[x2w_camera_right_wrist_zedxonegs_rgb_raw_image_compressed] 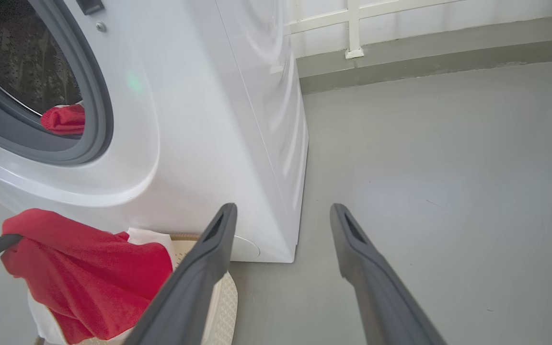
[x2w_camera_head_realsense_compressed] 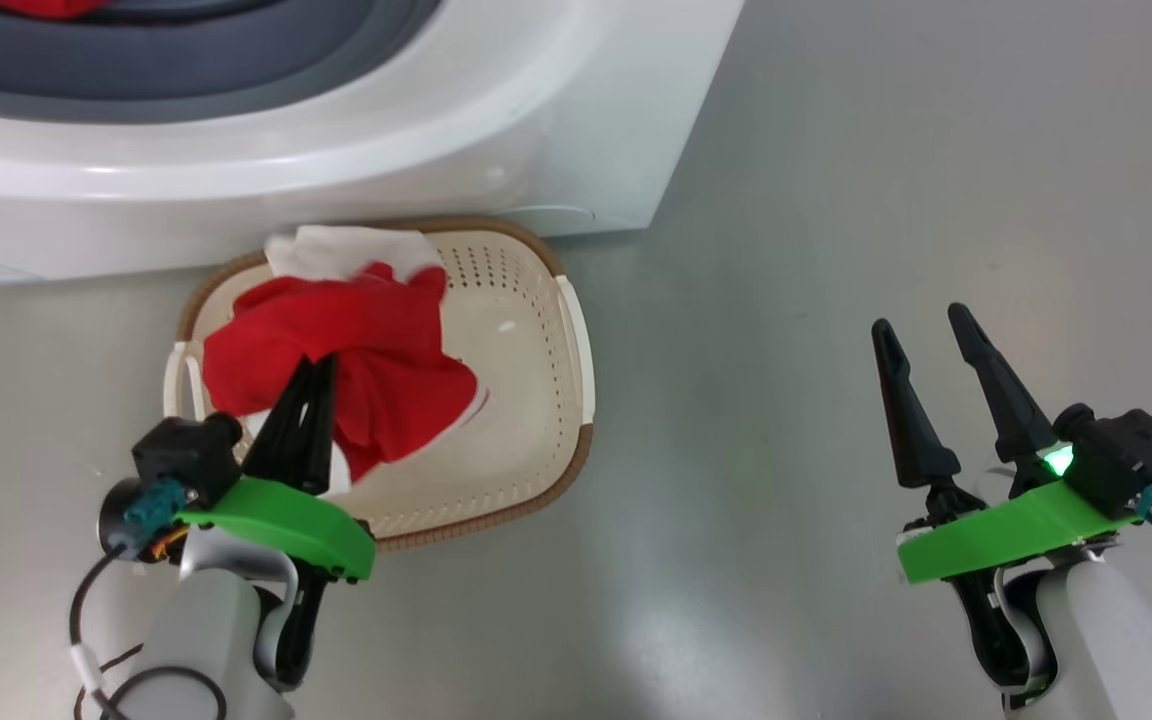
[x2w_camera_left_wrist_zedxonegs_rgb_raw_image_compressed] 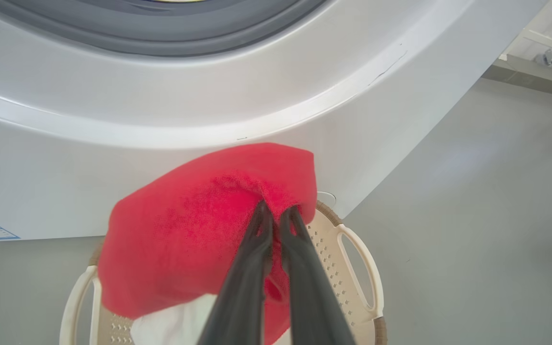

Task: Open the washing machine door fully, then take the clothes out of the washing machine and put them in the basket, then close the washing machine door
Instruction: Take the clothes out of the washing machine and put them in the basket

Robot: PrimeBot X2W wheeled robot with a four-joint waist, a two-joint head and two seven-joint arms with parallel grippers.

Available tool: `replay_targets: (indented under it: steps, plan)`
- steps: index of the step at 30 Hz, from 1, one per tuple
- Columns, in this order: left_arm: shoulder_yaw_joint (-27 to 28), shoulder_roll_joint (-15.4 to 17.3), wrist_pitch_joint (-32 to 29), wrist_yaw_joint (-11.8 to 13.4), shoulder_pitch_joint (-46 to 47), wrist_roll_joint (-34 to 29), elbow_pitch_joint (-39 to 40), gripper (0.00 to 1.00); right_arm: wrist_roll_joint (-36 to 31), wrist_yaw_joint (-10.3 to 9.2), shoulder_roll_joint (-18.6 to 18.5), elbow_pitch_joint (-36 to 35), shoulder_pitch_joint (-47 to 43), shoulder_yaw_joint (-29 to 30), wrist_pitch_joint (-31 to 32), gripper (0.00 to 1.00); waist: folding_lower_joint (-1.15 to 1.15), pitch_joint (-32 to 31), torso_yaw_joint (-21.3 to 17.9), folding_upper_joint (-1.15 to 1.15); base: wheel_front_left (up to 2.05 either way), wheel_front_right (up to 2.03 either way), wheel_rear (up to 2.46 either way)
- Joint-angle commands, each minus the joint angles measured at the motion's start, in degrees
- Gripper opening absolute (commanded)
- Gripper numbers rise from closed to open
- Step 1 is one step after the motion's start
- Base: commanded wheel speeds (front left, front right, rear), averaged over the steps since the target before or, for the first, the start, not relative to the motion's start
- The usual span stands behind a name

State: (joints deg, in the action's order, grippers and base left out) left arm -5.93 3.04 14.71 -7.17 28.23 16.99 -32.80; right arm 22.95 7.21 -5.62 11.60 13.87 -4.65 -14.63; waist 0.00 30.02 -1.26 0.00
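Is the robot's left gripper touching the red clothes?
Touching. In the left wrist view the left gripper is shut, with a fold of the red clothes pinched between its fingertips, above the basket.

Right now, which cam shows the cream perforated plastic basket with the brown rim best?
Head view: the cream basket shows nearly whole from above, though the red garment in the shut left gripper covers its left part. Left wrist view gives its handles and wall beneath the cloth; right wrist view a low patch.
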Motion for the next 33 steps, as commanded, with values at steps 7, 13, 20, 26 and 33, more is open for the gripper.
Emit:
replay_targets:
  steps: [7, 13, 20, 26, 33]
  plan:
    - [-0.5, 1.7, 0.3, -0.3, 5.3, 0.8, -7.9, 0.00, -0.8, 0.28, 0.3, -1.6, 1.9, -2.0, -0.4, 1.00, 0.00, 5.1, -1.2, 0.00, 0.00, 0.00, 0.00]
    - [-4.1, 2.7, 0.3, -0.3, 10.1, 1.9, -16.0, 0.00, -1.0, 0.28, 0.6, -1.7, 2.8, -2.9, -0.4, 1.00, 0.00, 8.4, -1.9, 0.00, 0.00, 0.00, 0.00]
    - [-6.7, 3.8, 0.3, -0.3, 14.8, 3.5, -23.4, 0.00, -1.0, 0.28, 1.0, -2.2, 3.9, -3.8, -0.4, 1.00, 0.00, 11.5, -3.4, 0.00, 0.00, 0.00, 0.00]
    - [-7.9, 4.7, 0.3, -0.3, 17.9, 4.5, -27.7, 0.00, -1.1, 0.28, 1.3, -2.6, 4.7, -4.3, -0.4, 1.00, 0.00, 13.3, -4.4, 0.00, 0.00, 0.00, 0.00]
    - [-8.7, 5.6, 0.3, -0.3, 20.7, 6.0, -32.1, 0.00, -1.2, 0.28, 1.4, -3.1, 5.3, -4.9, -0.4, 1.00, 0.00, 14.9, -5.2, 0.00, 0.00, 0.00, 0.00]
